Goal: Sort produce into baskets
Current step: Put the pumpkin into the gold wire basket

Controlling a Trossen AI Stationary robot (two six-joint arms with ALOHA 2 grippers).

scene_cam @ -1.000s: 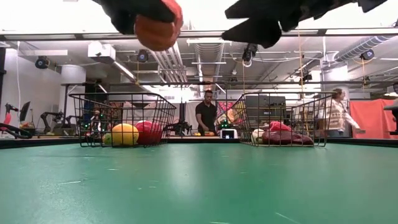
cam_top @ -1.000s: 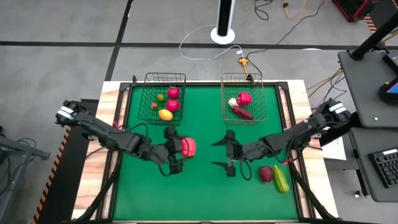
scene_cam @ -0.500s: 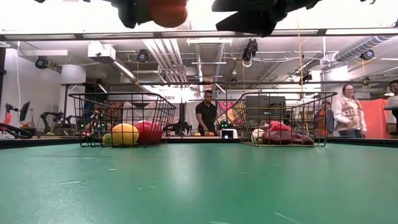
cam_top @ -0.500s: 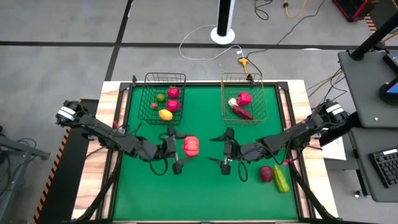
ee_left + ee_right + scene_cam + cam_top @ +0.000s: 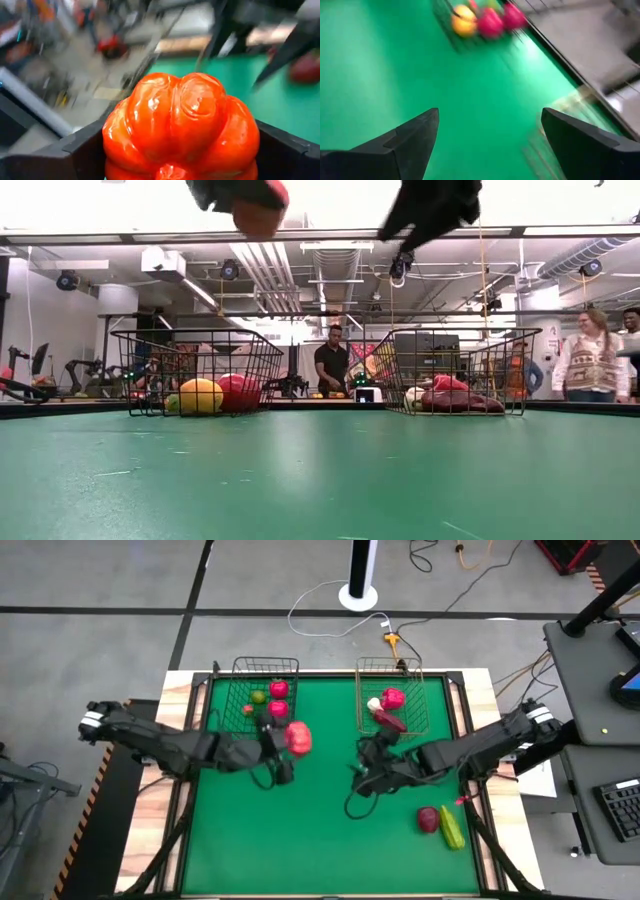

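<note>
My left gripper [image 5: 292, 740] is shut on a red toy pepper [image 5: 299, 738], high above the table at the near edge of the black wire basket [image 5: 240, 690]. It shows at the top of the low view [image 5: 255, 208]. My right gripper [image 5: 362, 768] is open and empty above the table's middle, near the front of the copper-brown basket [image 5: 418, 700]. Its two fingers stand wide apart in the right wrist view [image 5: 490, 112]. A dark red piece [image 5: 428, 819] and a green cucumber [image 5: 452, 828] lie on the table at the near right. My left gripper pinches the red pepper by two opposite sides [image 5: 112, 135] between its two fingers [image 5: 75, 150]. The fingers come about level from the table's left. The pepper is lifted clear of the table, its lobed end [image 5: 180, 100] pointing away from the wrist.
The black basket holds green [image 5: 258, 696], red [image 5: 279, 689] and magenta [image 5: 277, 709] pieces and a yellow one [image 5: 200, 395]. The copper basket holds white [image 5: 374, 704], red [image 5: 392, 698] and dark red [image 5: 390, 721] pieces. People stand beyond the table [image 5: 590, 365].
My left gripper has carried the red pepper up and toward the table's far edge, to the black basket's near side, still shut on it. My right gripper has turned about and drawn a little toward the far edge, still open.
</note>
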